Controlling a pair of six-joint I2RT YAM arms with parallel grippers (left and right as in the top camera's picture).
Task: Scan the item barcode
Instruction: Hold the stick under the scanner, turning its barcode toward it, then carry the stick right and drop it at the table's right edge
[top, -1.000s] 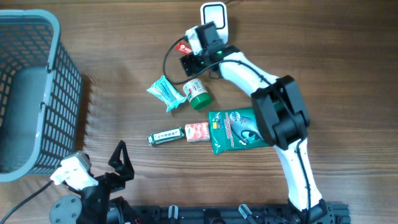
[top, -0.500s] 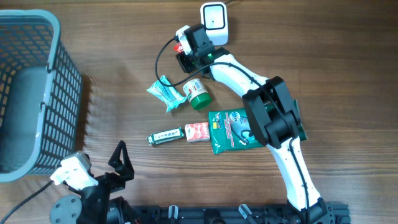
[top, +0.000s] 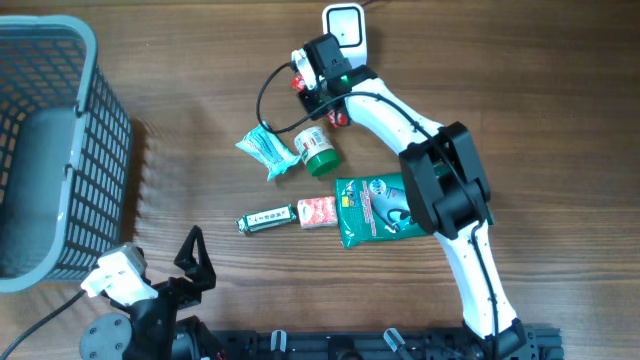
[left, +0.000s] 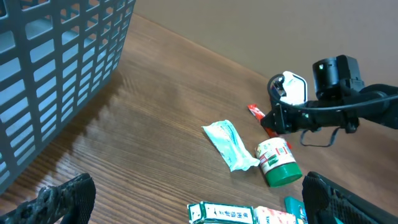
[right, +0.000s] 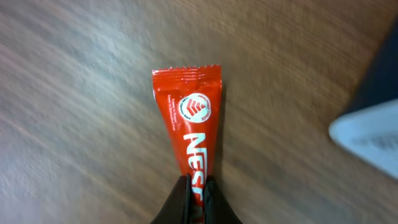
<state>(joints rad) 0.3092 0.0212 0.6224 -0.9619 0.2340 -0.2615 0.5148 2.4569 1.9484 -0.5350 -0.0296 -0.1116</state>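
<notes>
Red foil stick sachet (right: 189, 124) is pinched by its middle in closed right hand (right: 194, 190). Risk: thin grip lets it twist, spoiling the read at white box-shaped scanner (top: 345, 25) beside hand.

Middle of the red sachet (right: 189, 118) is hidden between the fingers (right: 176, 205); the scanner (right: 367, 137) is blurred, cut off.

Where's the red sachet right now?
In the right wrist view, the red sachet is pinched at its middle by the right gripper. It is at the table's far side, beside the white scanner.
</notes>
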